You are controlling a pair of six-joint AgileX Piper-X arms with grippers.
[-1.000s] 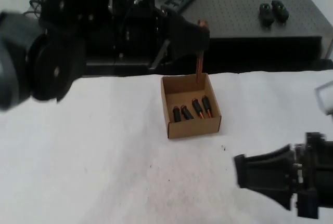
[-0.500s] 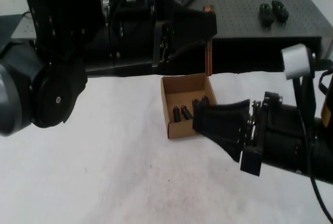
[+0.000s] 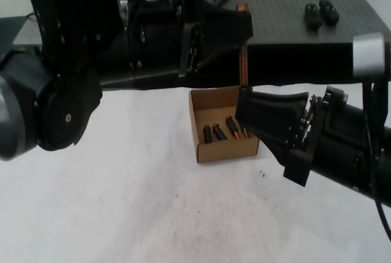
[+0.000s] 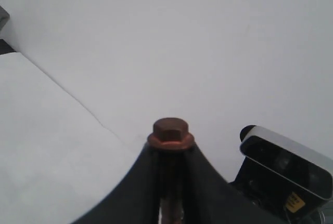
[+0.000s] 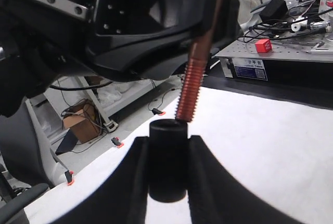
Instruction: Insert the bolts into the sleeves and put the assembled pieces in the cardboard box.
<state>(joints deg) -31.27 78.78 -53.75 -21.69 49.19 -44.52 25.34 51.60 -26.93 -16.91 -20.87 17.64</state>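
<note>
- Right wrist view: a black sleeve (image 5: 167, 174) is clamped between the fingers of the right gripper (image 5: 167, 142), and the threaded tip of a copper bolt (image 5: 200, 63) is seen at its upper rim.
- The bolt is held upright below its hexagonal head by the left gripper (image 4: 171, 154).
- Assembled pieces (image 3: 219, 132) are laid in the cardboard box (image 3: 227, 150).

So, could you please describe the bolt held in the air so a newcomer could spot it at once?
Find the open brown cardboard box on the white bench. Above its far wall the left pincer holds a long copper-coloured hex-head bolt upright, threads down. Unlike the short assembled pieces lying in the box, it is bare.
</note>
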